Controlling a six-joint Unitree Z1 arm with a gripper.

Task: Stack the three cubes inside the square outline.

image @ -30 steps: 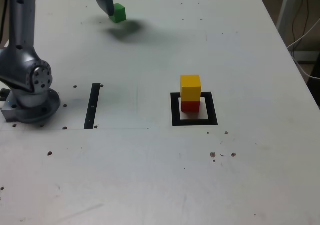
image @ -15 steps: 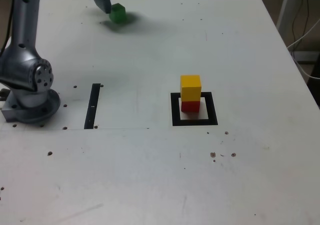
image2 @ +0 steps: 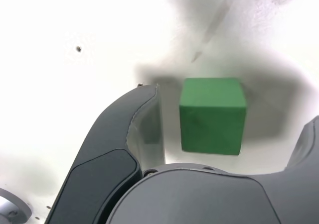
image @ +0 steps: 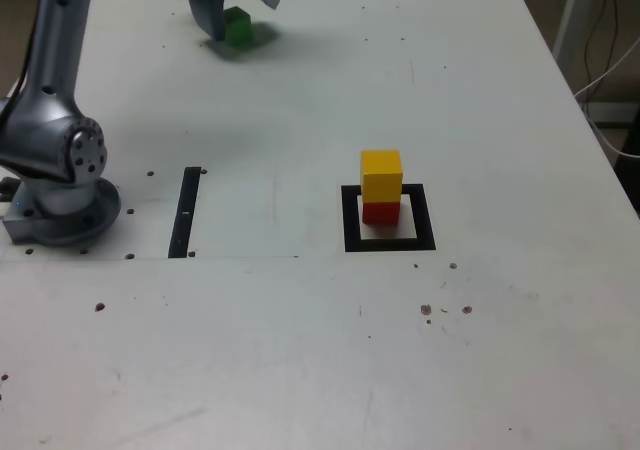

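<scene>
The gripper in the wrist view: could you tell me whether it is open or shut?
Open. The gripper straddles the green cube, with a clear gap between the cube and one of the fingers.

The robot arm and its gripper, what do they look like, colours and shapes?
The arm is silver-grey metal: a straight tube rising from a rounded joint housing with a ring of small bolts, on a round base. The gripper has two dark blue-grey, smooth, curved fingers with flat inner faces. A black cable runs along the arm; no markings show.

The white table point(image: 500, 90) bears a green cube point(image: 238, 27), black square outline point(image: 350, 220), black strip point(image: 186, 213).
</scene>
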